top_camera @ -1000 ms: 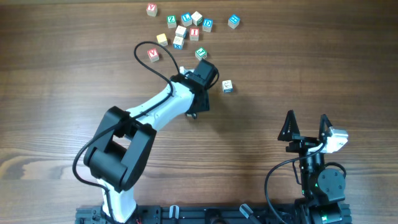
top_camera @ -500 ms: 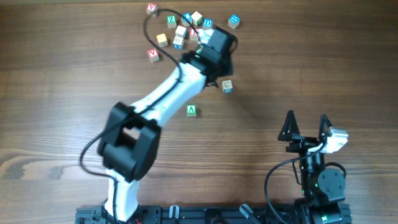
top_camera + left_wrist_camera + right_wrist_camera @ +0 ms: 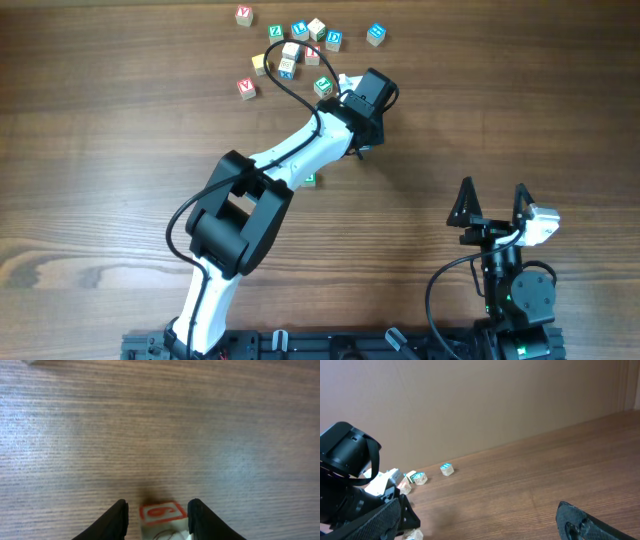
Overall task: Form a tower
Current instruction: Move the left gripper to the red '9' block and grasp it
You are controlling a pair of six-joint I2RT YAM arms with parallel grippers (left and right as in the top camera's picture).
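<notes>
Left wrist: red-lettered cube (image 3: 161, 512) between jaws

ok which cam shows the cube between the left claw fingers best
The left wrist view: the cube sits between the fingers of the left claw, its red-framed top face clear. Overhead, the left arm covers it. In the right wrist view I cannot pick it out for sure.

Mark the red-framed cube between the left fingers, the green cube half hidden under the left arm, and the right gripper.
red-framed cube (image 3: 161, 512): left wrist view, top face.
green cube (image 3: 310, 180): overhead view, visible edge.
right gripper (image 3: 493, 185): overhead view, midway between fingertips.
</notes>
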